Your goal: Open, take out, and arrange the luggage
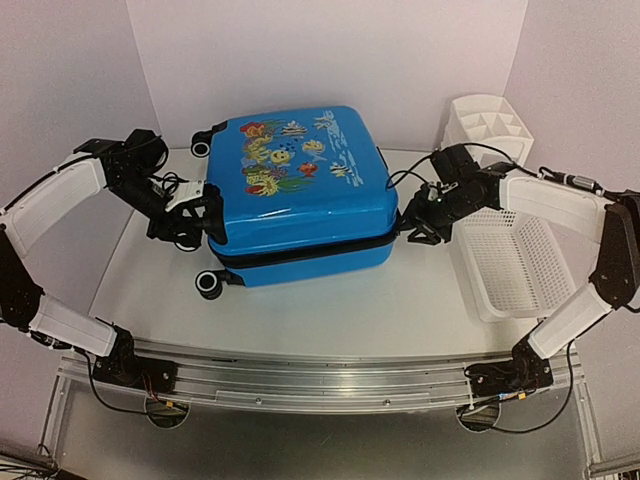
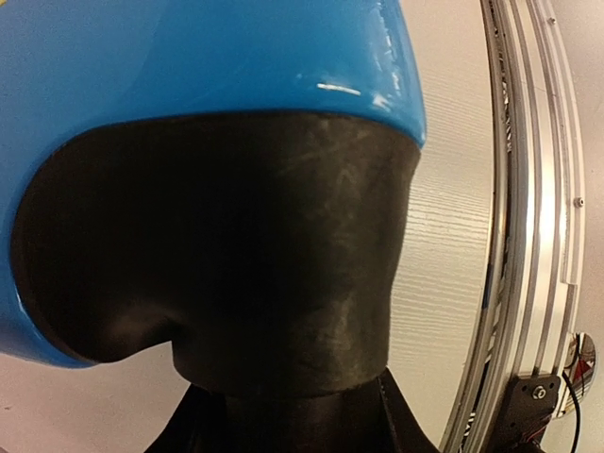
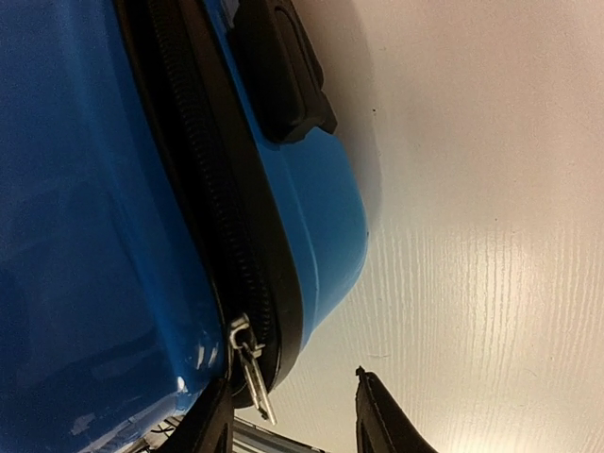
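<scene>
Luggage (image 1: 300,190) lies flat mid-table (image 1: 330,320), fish-print lid up and shut. Its long axis runs left-right, wheel end toward the left arm, handle end toward the right arm. The zip band (image 3: 222,255) wraps the side seam level with the table. The zip pull (image 3: 251,370) hangs at the right end corner, so the right arm is clearly the nearer 1 for unzipping. Right gripper (image 1: 412,222) sits at that corner, fingers (image 3: 382,420) partly apart with nothing clamped. In the right wrist view the pull dangles just beside the inner finger, at the edge of the gap rather than centred, so closing on it likely needs a small shift toward the shell. Left gripper (image 1: 208,222) is pressed up at the opposite end by the black wheel housing (image 2: 245,264), which fills its wrist view. Cannot tell if its fingers pinch anything or just brace. The 2 grippers flank the case end to end. White basket (image 1: 515,265) stands apart on the right.
</scene>
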Action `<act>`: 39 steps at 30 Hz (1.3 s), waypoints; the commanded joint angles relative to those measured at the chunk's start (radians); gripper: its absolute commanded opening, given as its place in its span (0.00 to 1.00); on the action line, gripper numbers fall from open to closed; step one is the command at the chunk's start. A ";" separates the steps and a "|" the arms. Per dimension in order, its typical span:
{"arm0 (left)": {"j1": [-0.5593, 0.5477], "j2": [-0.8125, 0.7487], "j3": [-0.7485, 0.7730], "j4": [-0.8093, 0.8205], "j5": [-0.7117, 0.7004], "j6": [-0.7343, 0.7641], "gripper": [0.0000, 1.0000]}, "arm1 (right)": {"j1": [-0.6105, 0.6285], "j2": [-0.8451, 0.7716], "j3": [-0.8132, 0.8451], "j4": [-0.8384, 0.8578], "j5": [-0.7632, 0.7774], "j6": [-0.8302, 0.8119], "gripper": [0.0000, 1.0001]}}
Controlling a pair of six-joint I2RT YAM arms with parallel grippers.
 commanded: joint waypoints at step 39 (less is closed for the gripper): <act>0.398 -0.064 -0.022 0.058 0.076 0.305 0.00 | -0.104 0.361 0.578 0.161 -0.006 0.010 0.52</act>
